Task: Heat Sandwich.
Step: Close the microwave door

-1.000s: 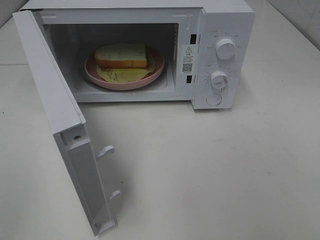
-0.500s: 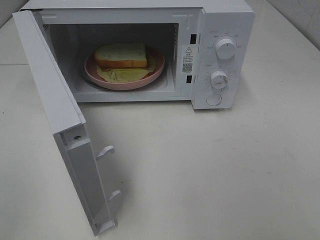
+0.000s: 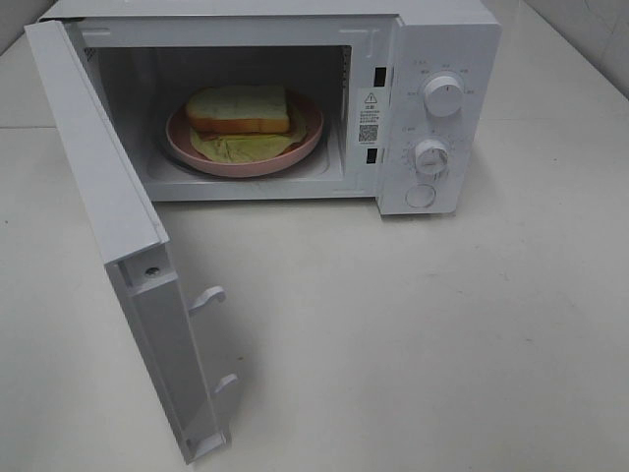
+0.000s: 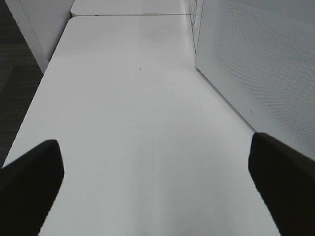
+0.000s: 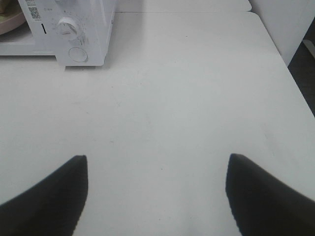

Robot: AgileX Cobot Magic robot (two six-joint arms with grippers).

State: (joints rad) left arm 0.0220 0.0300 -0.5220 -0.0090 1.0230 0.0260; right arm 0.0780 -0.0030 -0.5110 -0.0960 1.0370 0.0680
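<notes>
White worktop (image 3: 442,324), as I see it from my console. Nearest me, the left jaws stand wide, gripping nothing, beside the swung-out microwave door (image 3: 98,167). The right jaws are likewise wide and hold nothing. Farther back is the microwave (image 3: 447,39). Inside its cavity, the sandwich (image 3: 239,108) lies on a pink plate (image 3: 313,133).

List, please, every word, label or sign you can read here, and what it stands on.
No words can be read.
The sticker on the microwave frame: a warning triangle and a QR code; its print too small.
Markings around the upper dial and lower dial: too small.
</notes>
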